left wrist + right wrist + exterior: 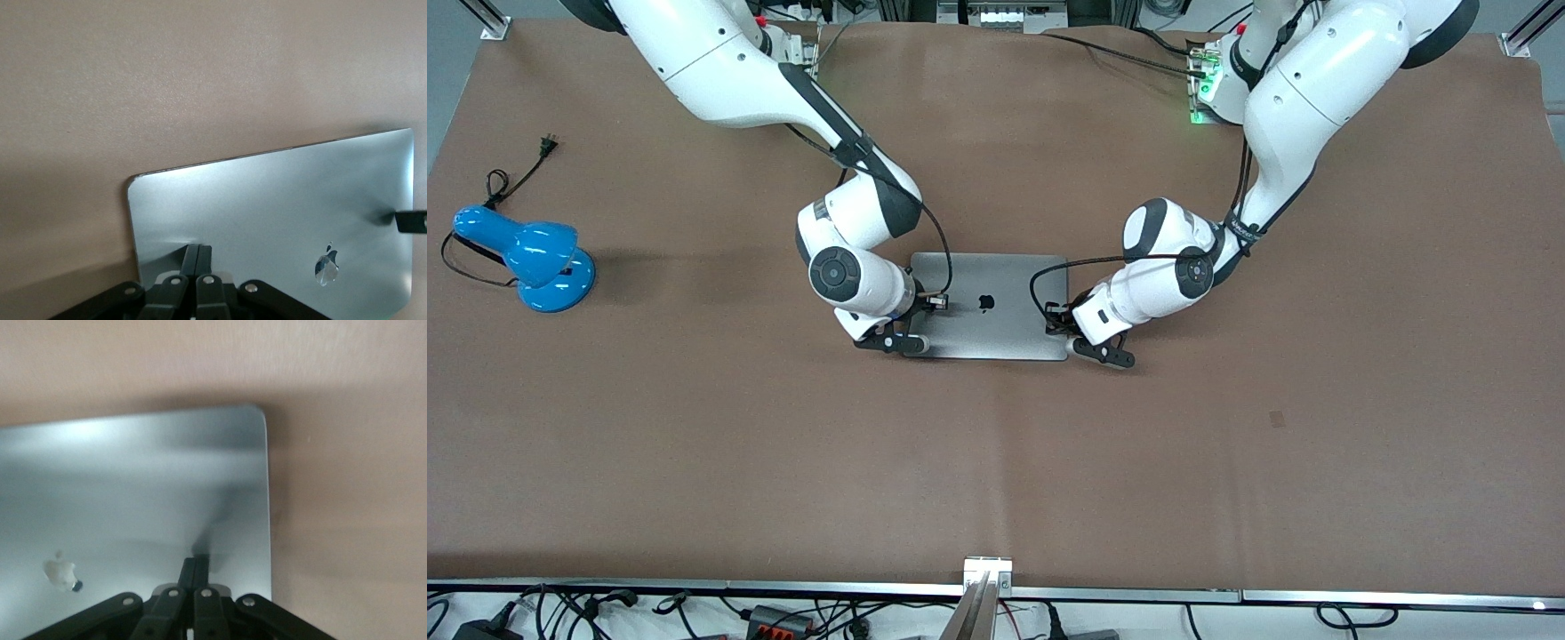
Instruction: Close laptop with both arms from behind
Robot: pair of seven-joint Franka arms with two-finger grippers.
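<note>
Both pinched-together end effectors press the laptop's smooth, round-cornered silver lid.

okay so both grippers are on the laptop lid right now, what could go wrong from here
Both grippers, the left gripper and the right gripper, have their fingers shut and pressed on the lid of the laptop, one near each end. Pushing harder on a lid that already looks flat could dent or scratch it. Uneven pressure might skid the laptop across the brown table cover.
</note>
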